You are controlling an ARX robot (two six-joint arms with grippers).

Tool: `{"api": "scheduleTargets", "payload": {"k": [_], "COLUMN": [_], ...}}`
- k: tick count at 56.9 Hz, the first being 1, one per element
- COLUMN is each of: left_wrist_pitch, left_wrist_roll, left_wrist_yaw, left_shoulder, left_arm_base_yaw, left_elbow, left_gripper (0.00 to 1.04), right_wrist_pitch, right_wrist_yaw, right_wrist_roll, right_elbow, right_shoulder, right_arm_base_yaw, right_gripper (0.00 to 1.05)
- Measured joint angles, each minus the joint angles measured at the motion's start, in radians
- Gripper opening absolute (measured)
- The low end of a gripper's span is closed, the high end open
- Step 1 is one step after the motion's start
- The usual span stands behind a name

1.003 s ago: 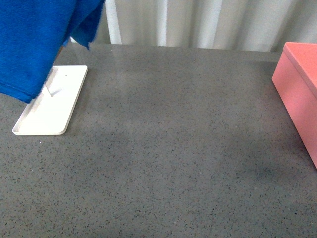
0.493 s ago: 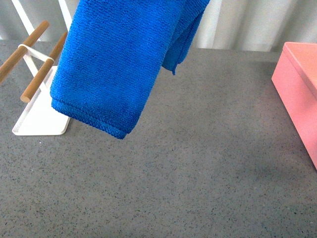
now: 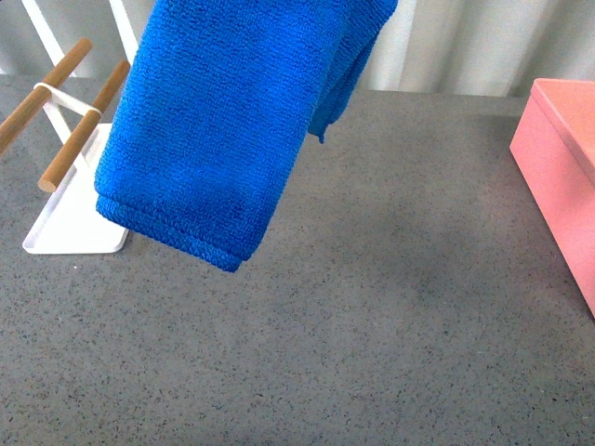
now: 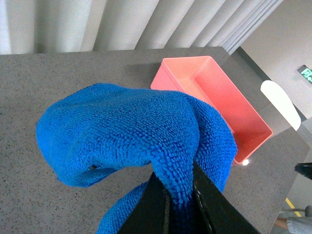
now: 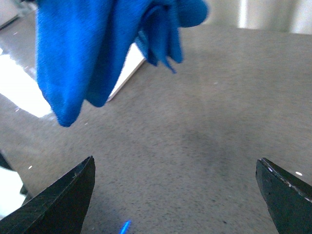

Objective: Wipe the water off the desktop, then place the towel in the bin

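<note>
The blue towel (image 3: 223,121) hangs in the air over the left half of the speckled grey desktop (image 3: 390,307), its lower edge just above the surface. My left gripper (image 4: 179,204) is shut on a fold of the towel (image 4: 126,136). The pink bin (image 3: 562,158) stands at the right edge, and the left wrist view shows the bin (image 4: 214,97) with nothing inside. My right gripper (image 5: 175,190) is open low over the desktop, with the towel (image 5: 87,53) hanging apart from it. A faint darker patch (image 5: 200,146) lies on the desktop ahead of the right gripper.
A flat white tray (image 3: 70,223) with wooden rods (image 3: 84,121) stands at the left, partly behind the towel. Pale vertical slats run along the back of the desktop.
The towel has swung from the far left corner toward the middle of the desktop, uncovering the tray's rods. In the last half second it barely shifted.
</note>
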Motion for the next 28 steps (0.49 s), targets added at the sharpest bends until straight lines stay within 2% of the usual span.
{"api": "scheduleTargets", "payload": {"k": [14,28], "left_wrist_pitch": [0.0,0.0], "left_wrist_roll": [0.0,0.0], "left_wrist_yaw": [0.0,0.0], "left_shoulder": [0.0,0.0], "left_arm_base_yaw": [0.0,0.0], "left_elbow": [0.0,0.0], "left_gripper": [0.05,0.05], "right_wrist_pitch": [0.243,0.395], "right_wrist_yaw": [-0.013,-0.051], "right_wrist_roll": [-0.004,0.094], "right_elbow": [0.142,0.233], "right_shoulder": [0.363,0.5], "right_arm_base_yaw": [0.136,0.224], "right_gripper": [0.98,0.98]}}
